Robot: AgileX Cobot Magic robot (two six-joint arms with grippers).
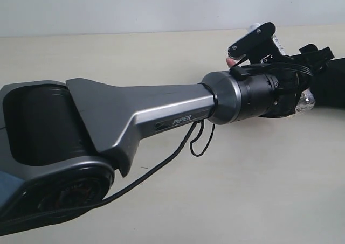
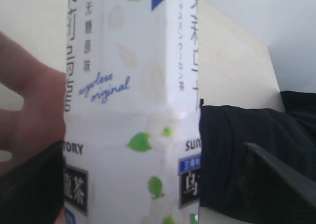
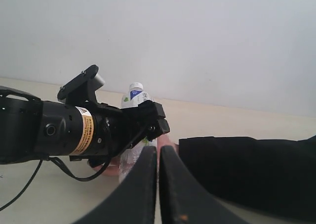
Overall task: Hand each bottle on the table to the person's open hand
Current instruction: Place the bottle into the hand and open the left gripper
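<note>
Evidently this is the letting-go stage of one handover. The left claw [image 2: 148, 174] stands released, jaws parted around the bottle [image 2: 133, 85]. One dark finger sits clear of the bottle's side with black sleeve [image 2: 237, 155] showing through the gap, while the other finger looks close against the opposite side. The bottle is in the person's hand [image 2: 29, 120], whose fingers lie against it, and it is raised off the worktop [image 1: 215, 201].

To do this well, I judge that the jaws should spread fully before the arm moves at all. The retreat should then run straight back from the bottle, not sideways or upward, so that no finger drags the label [image 2: 106, 88] or tips the bottle out of the palm. Waiting until the person's fingers wrap round the bottle would be the safer cue. The right claw [image 3: 158, 184] is clenched on nothing, well apart from the bottle, and need not stir.

The left wrist view alone gives the gap beside the bottle and the pale label with its green leaves and dark print, but nothing of the bottle's top. The right wrist view supplies that: a white cap [image 3: 136, 87], the bottle roughly upright, skin showing on both sides of its lower part, and the sleeve stretching away from it. The exterior view is mostly filled by the left arm [image 1: 135, 114], leaving only slivers of the bottle. No view shows any other bottle.
</note>
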